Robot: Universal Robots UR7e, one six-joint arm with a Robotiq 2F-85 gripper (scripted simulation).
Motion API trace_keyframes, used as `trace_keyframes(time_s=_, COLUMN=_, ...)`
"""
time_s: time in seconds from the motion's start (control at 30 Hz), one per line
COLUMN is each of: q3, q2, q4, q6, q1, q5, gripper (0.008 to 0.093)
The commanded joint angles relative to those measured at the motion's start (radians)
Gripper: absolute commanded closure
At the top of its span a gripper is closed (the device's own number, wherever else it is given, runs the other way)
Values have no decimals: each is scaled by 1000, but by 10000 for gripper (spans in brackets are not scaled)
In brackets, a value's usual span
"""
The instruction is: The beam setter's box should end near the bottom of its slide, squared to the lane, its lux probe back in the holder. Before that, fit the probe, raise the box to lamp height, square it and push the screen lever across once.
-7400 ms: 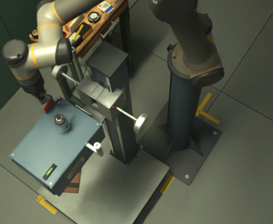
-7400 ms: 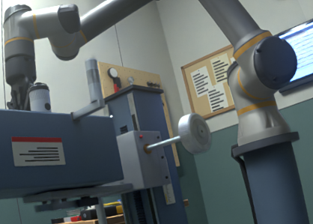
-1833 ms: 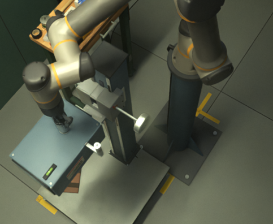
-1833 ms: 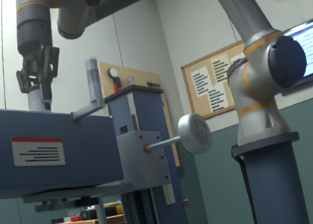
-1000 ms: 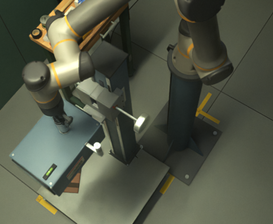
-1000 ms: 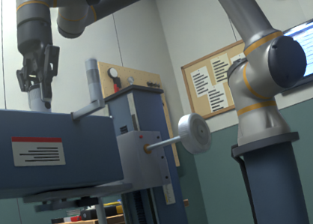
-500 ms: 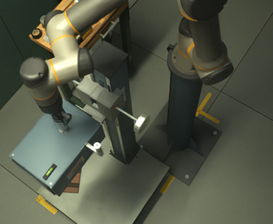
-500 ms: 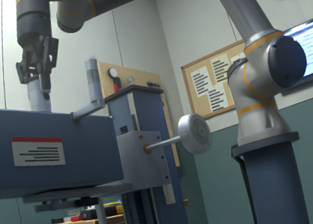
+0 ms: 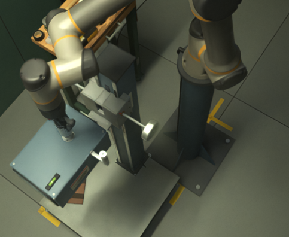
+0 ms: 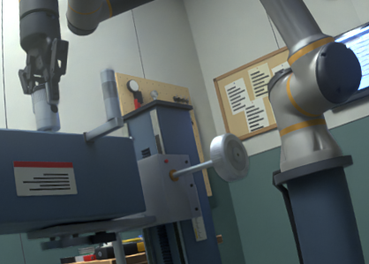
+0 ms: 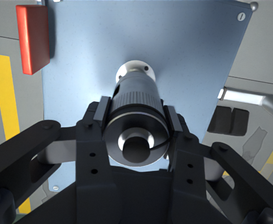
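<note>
The lux probe (image 9: 66, 131) stands upright on the top face of the beam setter's blue box (image 9: 56, 155), its lower end meeting a round silver socket (image 11: 135, 70) there. My gripper (image 11: 136, 113) grips the probe's dark ribbed body (image 11: 138, 99) from above. The box hangs on a carriage (image 9: 106, 104) on the blue slide column (image 9: 126, 119), with a handwheel (image 9: 149, 129) on a shaft to the right. The screen lever (image 9: 101, 155) juts from the box's column side. A level vial (image 9: 52, 181) sits near the box's front edge.
Behind the column stands a wooden pegboard (image 9: 76, 33) with small fittings. The robot's own pedestal (image 9: 194, 119) rises on its base plate to the right of the column. Yellow floor marks (image 9: 49, 216) lie by the grey base plate.
</note>
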Motion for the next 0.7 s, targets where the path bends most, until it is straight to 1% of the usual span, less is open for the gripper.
trace_keyframes(time_s=0.0, q3=-1, q2=-1, q4=-1, q6=0, q1=0, q5=0, gripper=934)
trace_keyframes(time_s=0.07, q3=-6, q2=-4, q4=6, q6=0, q1=0, q5=0, gripper=934)
trace_keyframes(time_s=0.2, q3=-67, q2=-33, q4=92, q6=0, q1=0, q5=0, gripper=934)
trace_keyframes(time_s=0.27, q3=-80, q2=-37, q4=110, q6=0, q1=0, q5=0, gripper=934)
trace_keyframes(time_s=0.47, q3=-75, q2=-38, q4=110, q6=-4, q1=-4, q5=0, gripper=934)
trace_keyframes(time_s=0.67, q3=-53, q2=-58, q4=107, q6=-30, q1=-31, q5=0, gripper=934)
